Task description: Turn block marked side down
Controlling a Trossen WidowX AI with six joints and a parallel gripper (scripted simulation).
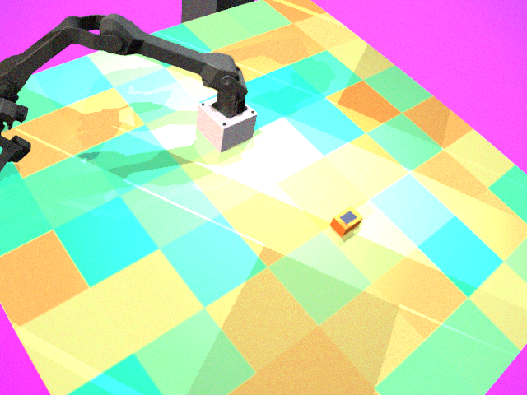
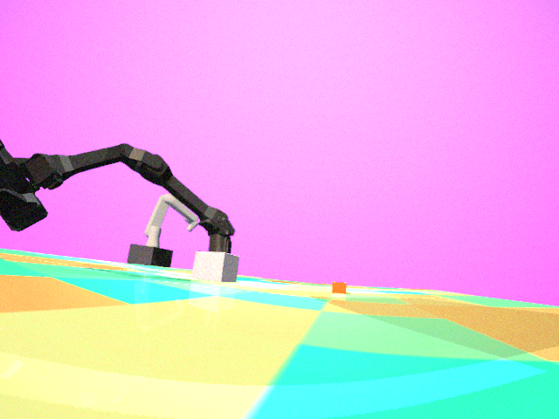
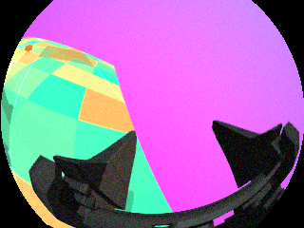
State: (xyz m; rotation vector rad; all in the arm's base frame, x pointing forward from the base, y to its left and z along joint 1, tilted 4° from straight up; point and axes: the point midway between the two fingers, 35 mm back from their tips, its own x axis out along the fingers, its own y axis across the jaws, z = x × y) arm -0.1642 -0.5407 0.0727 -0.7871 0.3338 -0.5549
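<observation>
A small orange block point(image 1: 347, 221) point(image 2: 339, 287) lies on the chequered table point(image 1: 128, 297) point(image 2: 180, 342), right of the middle. Its blue marked side faces up. My gripper point(image 1: 10, 131) point(image 3: 177, 129) is at the far left edge of the scene, high above the table and far from the block. The wrist view shows its two dark fingers wide apart with nothing between them, against the pink background. In the exterior view the dark wrist body shows at the left edge.
My arm rises from a white cube pedestal point(image 1: 225, 125) point(image 2: 215, 265) near the table's middle back. A second, white arm on a dark base point(image 2: 149, 255) stands behind it. The table ends in pink background on all sides.
</observation>
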